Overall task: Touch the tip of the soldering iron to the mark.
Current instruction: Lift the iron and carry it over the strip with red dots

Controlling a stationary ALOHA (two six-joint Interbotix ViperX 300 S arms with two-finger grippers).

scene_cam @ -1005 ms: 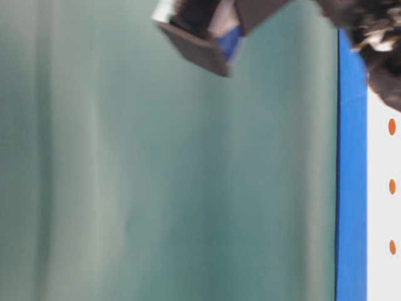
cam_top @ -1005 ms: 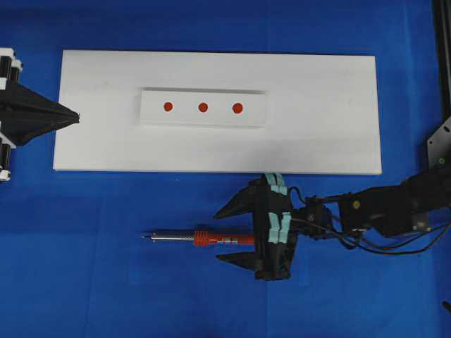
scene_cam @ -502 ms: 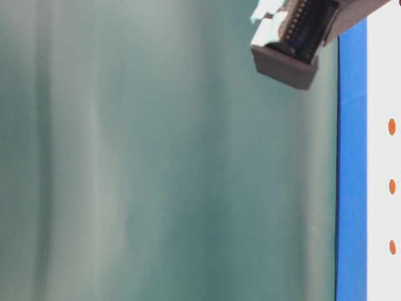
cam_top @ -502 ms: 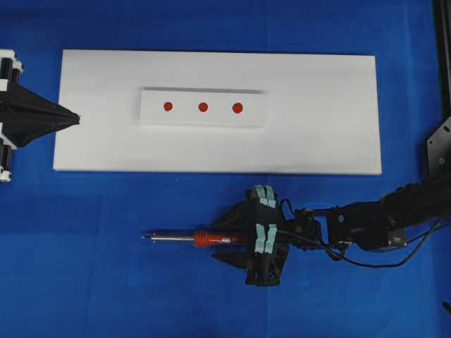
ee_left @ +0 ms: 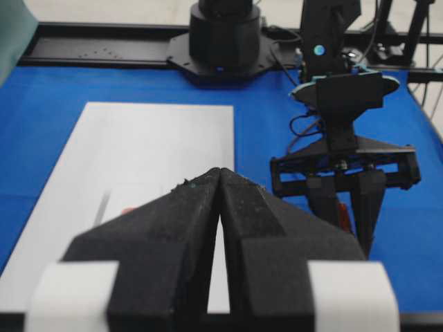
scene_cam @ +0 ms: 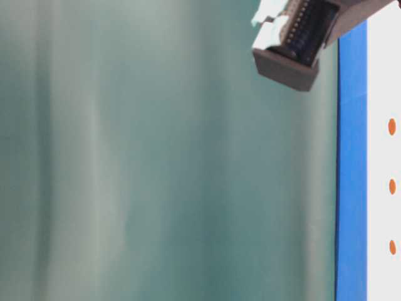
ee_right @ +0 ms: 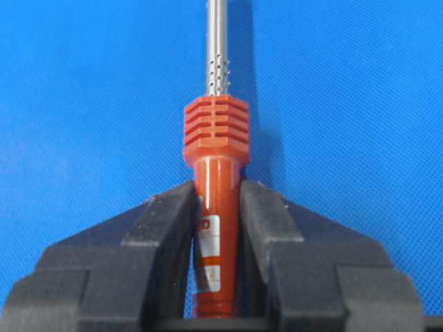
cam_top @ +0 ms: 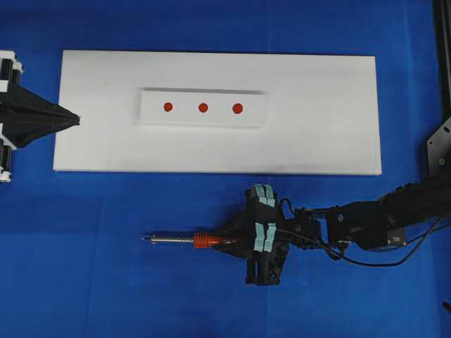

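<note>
Soldering iron [cam_top: 201, 241] clamped at its handle in our right gripper [cam_top: 229, 236]; tip [cam_top: 144, 238] not yet lifted toward marks [cam_top: 203, 108] at twelve o'clock.

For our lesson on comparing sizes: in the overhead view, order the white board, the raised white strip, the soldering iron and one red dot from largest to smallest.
1. White board
2. Raised white strip
3. Soldering iron, partly hidden by the right gripper
4. Red dot

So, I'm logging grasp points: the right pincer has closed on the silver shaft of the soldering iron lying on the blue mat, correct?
Not quite. The right pincer has closed on the orange-red handle of the soldering iron, behind the ribbed collar, not on the silver shaft, which sticks out free ahead of it. The right wrist view shows this; the iron does lie on the blue mat.
</note>
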